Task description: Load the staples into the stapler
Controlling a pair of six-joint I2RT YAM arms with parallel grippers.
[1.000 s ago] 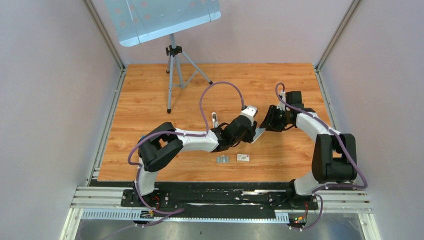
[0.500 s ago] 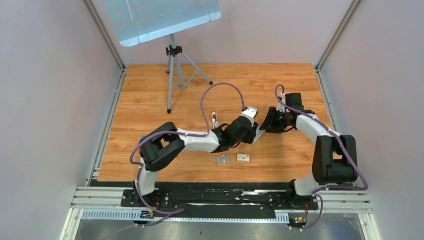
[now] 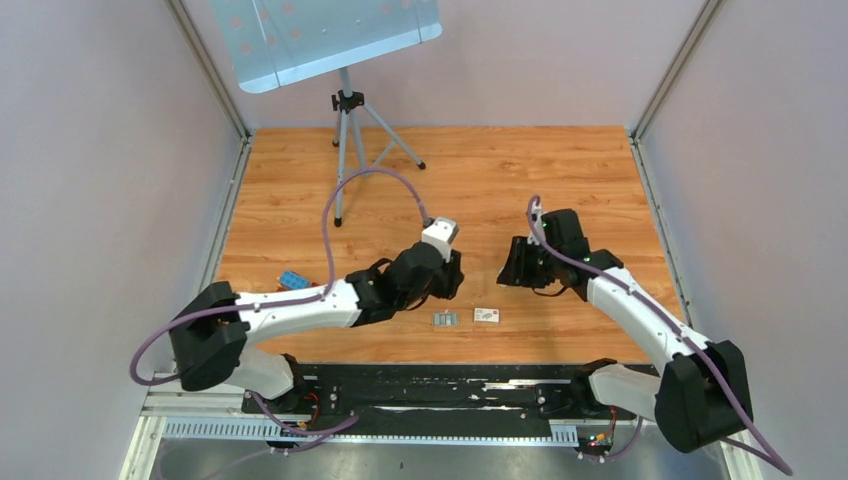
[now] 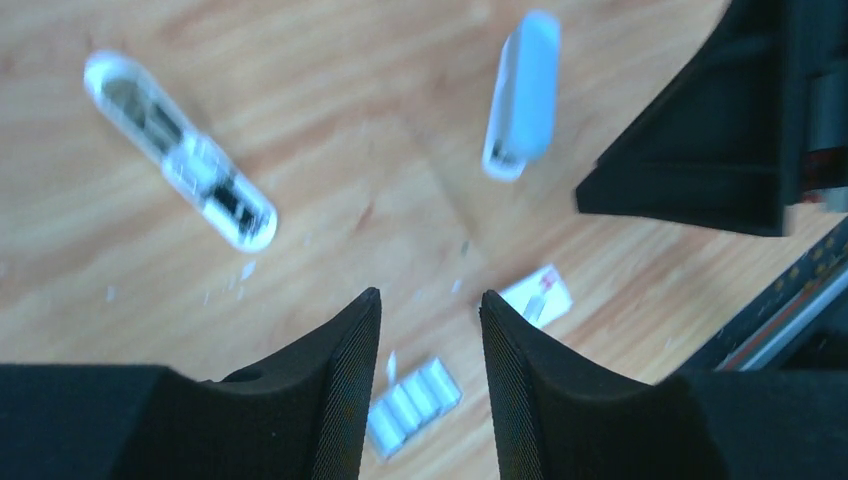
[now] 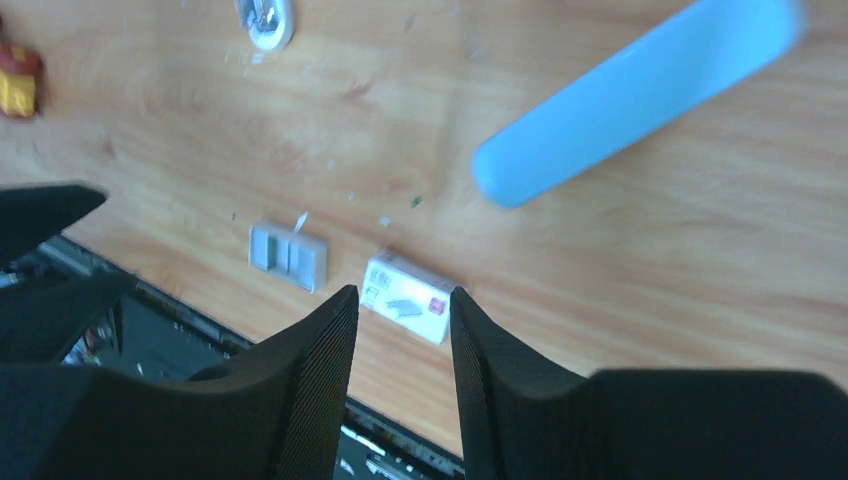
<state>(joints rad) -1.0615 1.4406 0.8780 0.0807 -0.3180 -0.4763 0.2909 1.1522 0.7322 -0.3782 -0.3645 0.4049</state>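
Left claw [image 4: 430, 318] and right claw [image 5: 403, 308] pulled apart, angled toward staples [image 3: 445, 319].

Both arms share one build: the left arm [image 3: 300, 310] and the right arm [image 3: 640, 315] have smooth white shells over the long links and bulky matte-black housings at the joints. The biggest black housing sits at the end farthest from each tool. A purple cable [image 3: 345, 195] leaves from just behind the left tool [image 4: 430, 300] in a free loop, and a second purple cable [image 3: 735, 420] trails along the right arm. A small white block [image 3: 441, 232] sits just behind the left tool. The right tool [image 5: 402, 292] matches the left. Its black fingers [image 5: 310, 370] are broad wedges narrowing to rounded tips, with finely ribbed inner faces.
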